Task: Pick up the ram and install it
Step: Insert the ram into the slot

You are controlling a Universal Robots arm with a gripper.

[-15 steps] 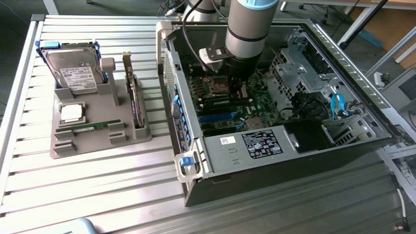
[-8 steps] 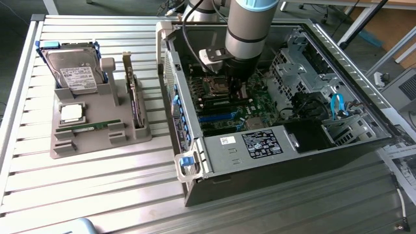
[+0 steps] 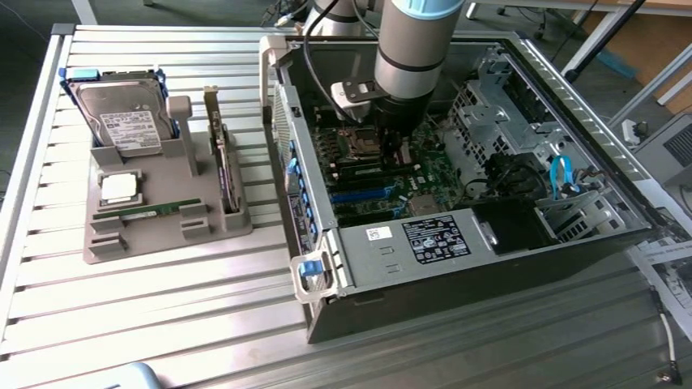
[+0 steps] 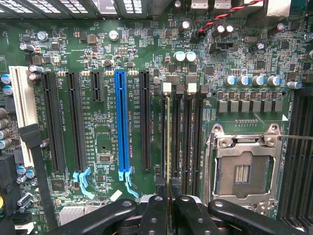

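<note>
One thin, edge-on green ram [image 4: 168, 132] in the gripper [image 4: 168, 199], among black slots [image 4: 188, 132].

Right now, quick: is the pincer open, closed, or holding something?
The pincer: closed on the ram, which it holds edge-on at the memory slots.
</note>
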